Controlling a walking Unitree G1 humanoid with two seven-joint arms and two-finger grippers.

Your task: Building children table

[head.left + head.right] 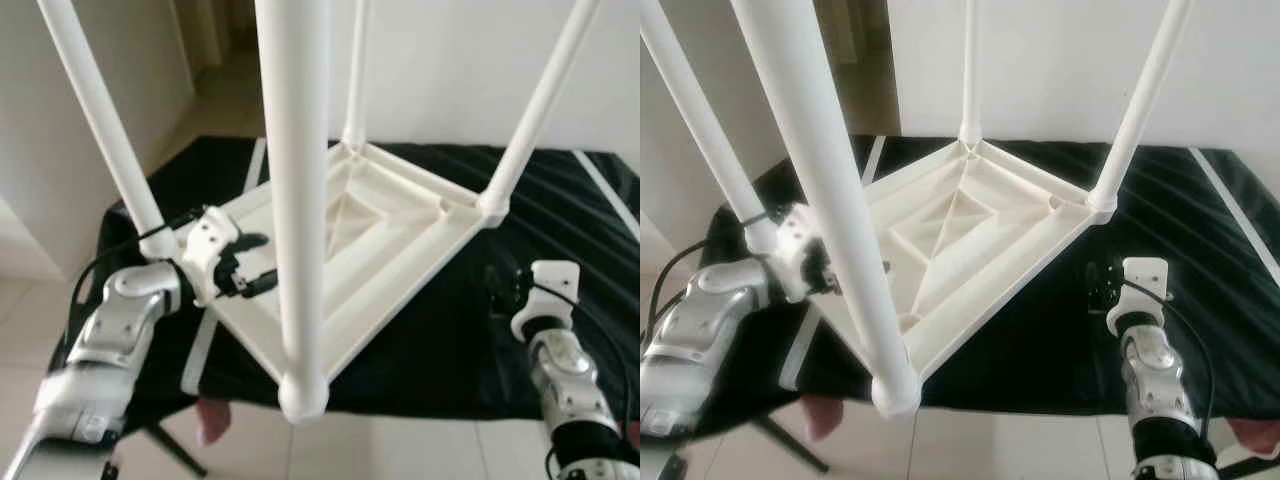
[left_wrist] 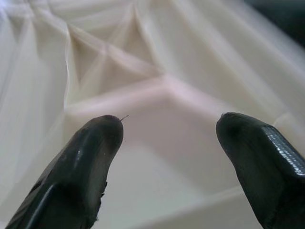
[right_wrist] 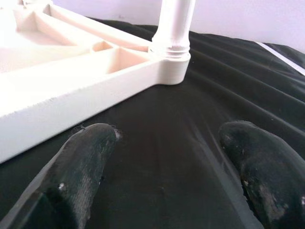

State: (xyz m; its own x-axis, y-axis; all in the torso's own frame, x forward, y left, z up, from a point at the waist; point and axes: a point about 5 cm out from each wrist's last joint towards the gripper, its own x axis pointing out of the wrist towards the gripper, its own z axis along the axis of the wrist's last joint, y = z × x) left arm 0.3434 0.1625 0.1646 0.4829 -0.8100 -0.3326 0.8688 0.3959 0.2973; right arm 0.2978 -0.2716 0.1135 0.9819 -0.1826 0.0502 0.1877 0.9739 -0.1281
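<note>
While the left tool (image 1: 248, 268) hovers spread over the rim of the upturned children's table (image 1: 345, 250), its four legs (image 1: 296, 200) pointing up from the black cloth (image 1: 560, 220), the right tool (image 3: 176, 167) rests spread beside it; steadying both edges evenly seems wise.
</note>
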